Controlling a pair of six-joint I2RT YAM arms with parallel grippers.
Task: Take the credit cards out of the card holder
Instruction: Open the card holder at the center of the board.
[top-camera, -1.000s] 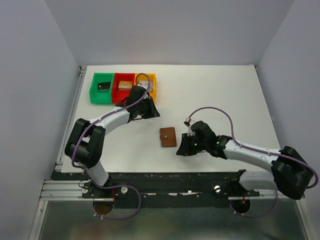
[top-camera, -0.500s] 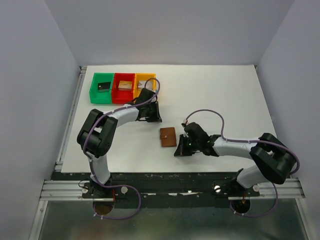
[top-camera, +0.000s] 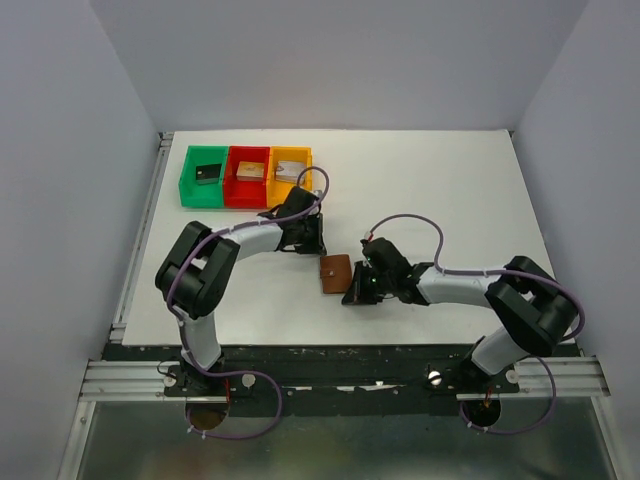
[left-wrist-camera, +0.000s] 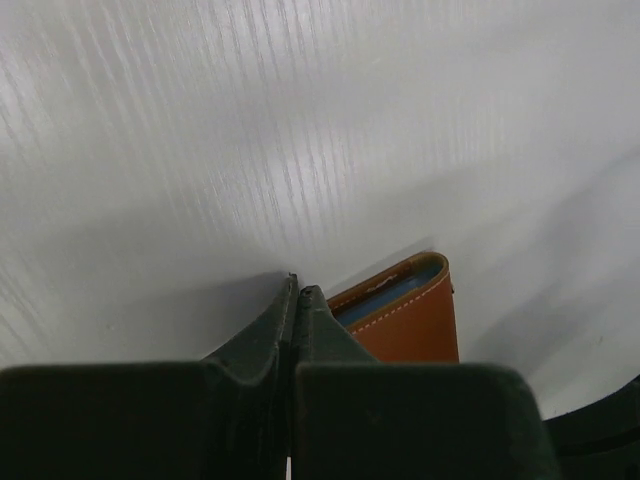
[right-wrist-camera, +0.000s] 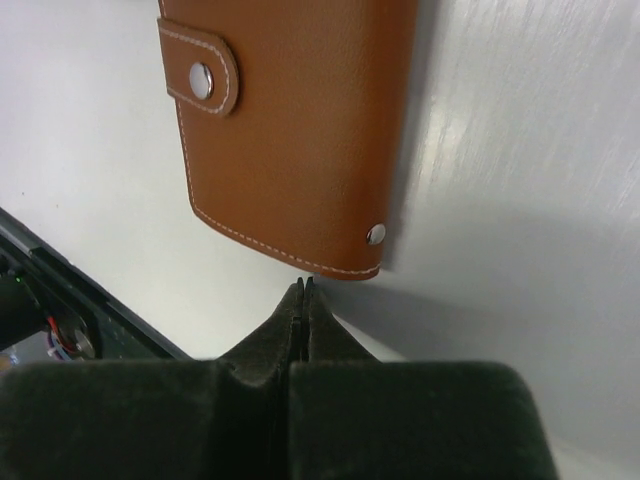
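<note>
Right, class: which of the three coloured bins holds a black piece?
The green bin, leftmost in the row; the red bin and orange bin hold paler contents.

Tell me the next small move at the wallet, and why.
Probably nudge the shut right gripper forward against the card holder's edge just ahead of it, to brace it. The holder lies closed, its tab strap snapped. Both grippers are shut and empty, the left gripper beside another edge, so steadying it before working the strap seems sensible.
</note>
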